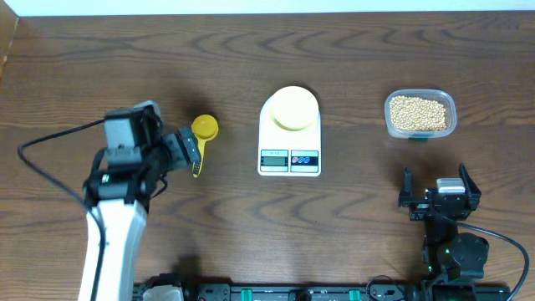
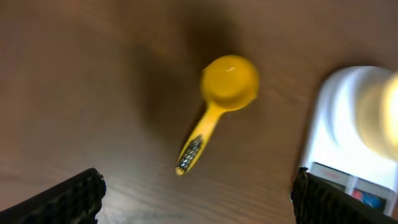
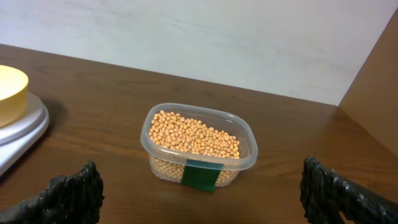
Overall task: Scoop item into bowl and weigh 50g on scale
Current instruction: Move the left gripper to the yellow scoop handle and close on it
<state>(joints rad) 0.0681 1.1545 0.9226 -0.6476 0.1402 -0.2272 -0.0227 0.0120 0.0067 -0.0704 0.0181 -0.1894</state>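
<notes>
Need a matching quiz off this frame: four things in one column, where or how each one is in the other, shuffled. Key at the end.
Column A
1. scoop
2. bowl
3. beans
4. right pincer

Column B
a. in the clear tub
b. on the scale
c. open, facing the tub, holding nothing
d. lying on the table in front of the open left pincer

Pairs: 1-d, 2-b, 3-a, 4-c
</notes>
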